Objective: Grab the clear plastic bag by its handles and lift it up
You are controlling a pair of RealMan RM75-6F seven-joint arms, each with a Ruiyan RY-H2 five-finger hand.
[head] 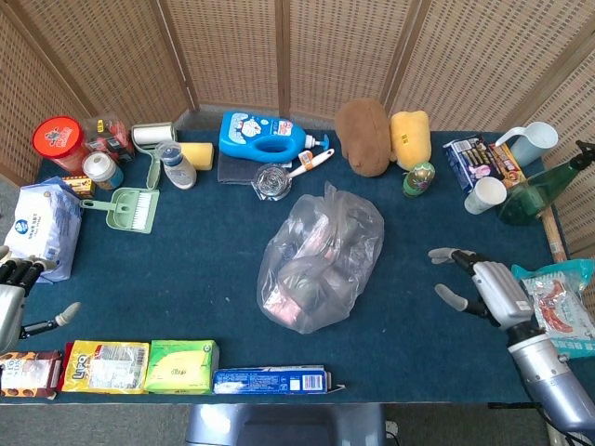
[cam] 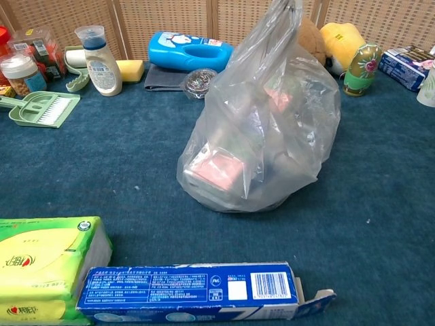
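We see the clear plastic bag (head: 321,260) sitting near the middle of the table (head: 186,279), full of packets and slumped a little toward the front edge, with its handles (cam: 289,17) gathered into a peak at the top, on the side toward the back edge. Our right hand (head: 483,283) hovers above the cloth toward the right edge, spread and holding nothing, well apart from the bag. Our left hand (head: 14,297) sits at the left edge, beside the white packet (head: 37,228), fingers apart and also holding nothing; the chest view shows neither hand. We judge the reach is only beginning. The main risk is that the thin film gives the fingers little to catch: if we close on the bag's loose side wall instead of the handles, the load may sag, tilt or spill as we lift. Coming in low from the right could also push the bag over toward the left, since it stands unsupported. The green bottle (head: 419,178) and paper cup (head: 485,195) near the back right corner stand close to a high approach and could be knocked.
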